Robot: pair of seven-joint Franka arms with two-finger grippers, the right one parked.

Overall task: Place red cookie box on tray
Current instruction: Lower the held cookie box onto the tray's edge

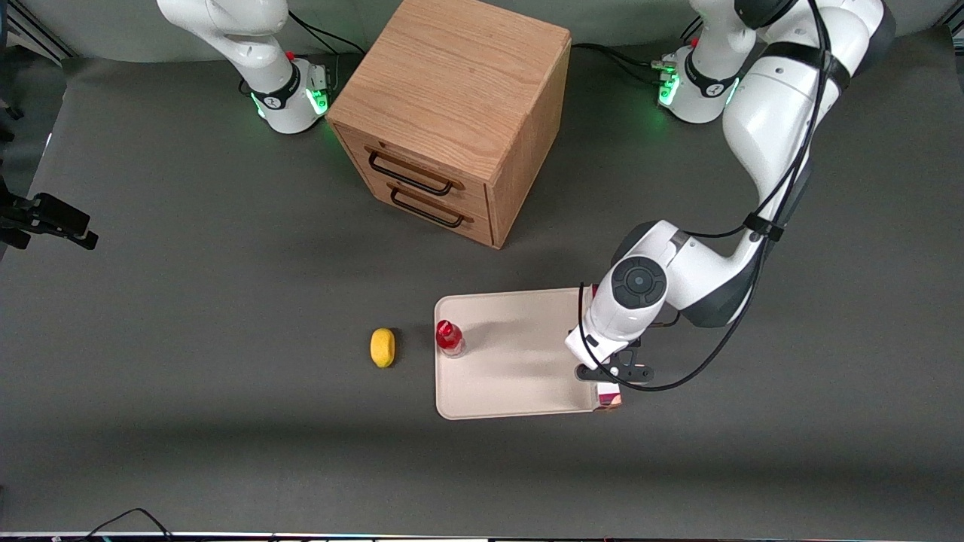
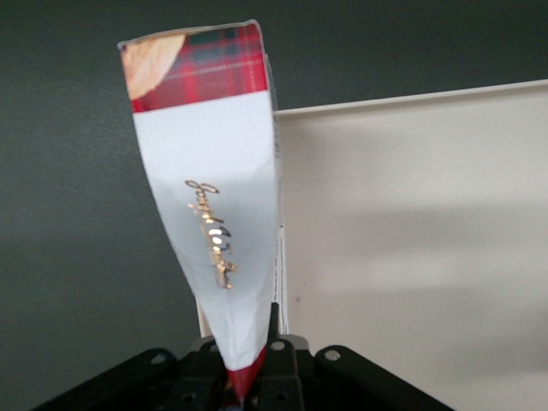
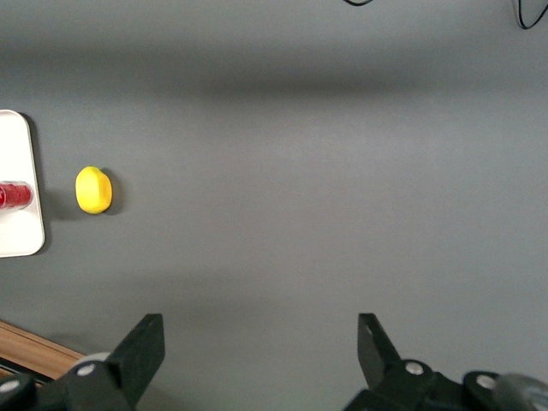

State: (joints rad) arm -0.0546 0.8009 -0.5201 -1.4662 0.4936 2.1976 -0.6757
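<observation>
Slim cardboard red cookie box, tartan print, white patch, clamped in end effector over edge of smooth cream tray, toward working arm's end.

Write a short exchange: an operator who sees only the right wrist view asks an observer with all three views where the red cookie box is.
Operator: I see one end of the tray, a red-capped bottle on it and a lemon beside it. Where is the red cookie box?
Observer: The gripper is shut on the middle of the red cookie box.
Operator: Is the box over the tray?
Observer: It hangs along the tray's rim toward the working arm's end, largely over the dark table. In the front view only its tip shows below the gripper.
</observation>
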